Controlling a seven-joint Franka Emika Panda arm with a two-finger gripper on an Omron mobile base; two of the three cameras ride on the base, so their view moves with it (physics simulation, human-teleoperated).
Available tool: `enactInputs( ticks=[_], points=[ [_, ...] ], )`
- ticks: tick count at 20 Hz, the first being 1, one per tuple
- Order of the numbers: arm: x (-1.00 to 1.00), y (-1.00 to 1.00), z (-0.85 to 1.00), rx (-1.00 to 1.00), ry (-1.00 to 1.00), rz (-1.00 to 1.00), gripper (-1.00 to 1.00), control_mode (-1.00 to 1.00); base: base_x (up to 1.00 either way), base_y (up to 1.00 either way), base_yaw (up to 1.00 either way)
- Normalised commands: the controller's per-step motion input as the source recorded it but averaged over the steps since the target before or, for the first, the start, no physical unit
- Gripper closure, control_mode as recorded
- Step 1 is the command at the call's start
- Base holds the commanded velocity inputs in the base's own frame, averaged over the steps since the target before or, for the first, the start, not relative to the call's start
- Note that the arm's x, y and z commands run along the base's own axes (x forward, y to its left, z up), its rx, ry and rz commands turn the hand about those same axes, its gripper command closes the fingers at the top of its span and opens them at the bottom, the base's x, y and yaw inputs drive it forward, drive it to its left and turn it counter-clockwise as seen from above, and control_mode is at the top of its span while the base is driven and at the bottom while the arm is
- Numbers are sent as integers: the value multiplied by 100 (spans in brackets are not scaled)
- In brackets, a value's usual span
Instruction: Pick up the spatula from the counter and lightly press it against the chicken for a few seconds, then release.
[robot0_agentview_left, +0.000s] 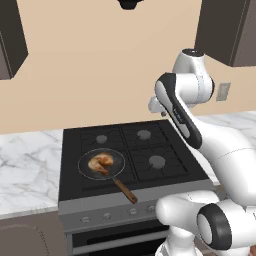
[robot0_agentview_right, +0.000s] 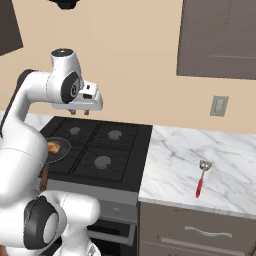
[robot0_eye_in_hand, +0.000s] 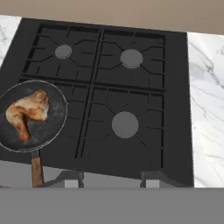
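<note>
Lying on the marble counter (robot0_agentview_right: 175, 155) to the right of the stove (robot0_agentview_right: 117, 150), the spatula (robot0_agentview_right: 201, 178) is item one on your list: red handle, metal slotted head.
- Position: the head points toward the back wall and the handle toward you; the handle end stops just short of the counter's front edge.
- Room: bare marble shows on every side of it, widest to its left, between it and the stove's right edge.
- Item two, chicken (robot0_eye_in_hand: 27, 113): a browned leg piece lying flat in the dark pan (robot0_eye_in_hand: 49, 131), left of the pan's middle.
- Pan: it sits on the stove's front left burner. Its brown handle (robot0_agentview_left: 125, 190) runs out over the stove's front edge, above the knobs. In the right base view the robot's own arm hides part of the pan.
- Item three, gripper (robot0_agentview_right: 79, 112): you see it hanging over the stove, fingers pointing down, well apart from the spatula and clear of the pan.
- Gripper state: in the hand view its fingertips (robot0_eye_in_hand: 72, 180) stand part-way apart with nothing between them. It holds nothing.
- Surroundings: three uncovered burners lie beneath and to the right of the hand.
- A wall outlet (robot0_agentview_right: 219, 105) sits above the right counter, with a dark cabinet (robot0_agentview_right: 220, 37) higher up.
- More marble (robot0_agentview_left: 30, 165) lies left of the stove.
</note>
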Motion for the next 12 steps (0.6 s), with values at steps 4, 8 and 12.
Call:
enactInputs(
  ticks=[4,8,12],
  points=[
    [-11,0,0,1,0,0,-100,-100,0,0,0],
    [-36,-1,0,5,-5,-1,-100,-100,0,0,0],
    [-44,-5,0,5,-12,-2,-100,-100,0,0,0]
  ],
)
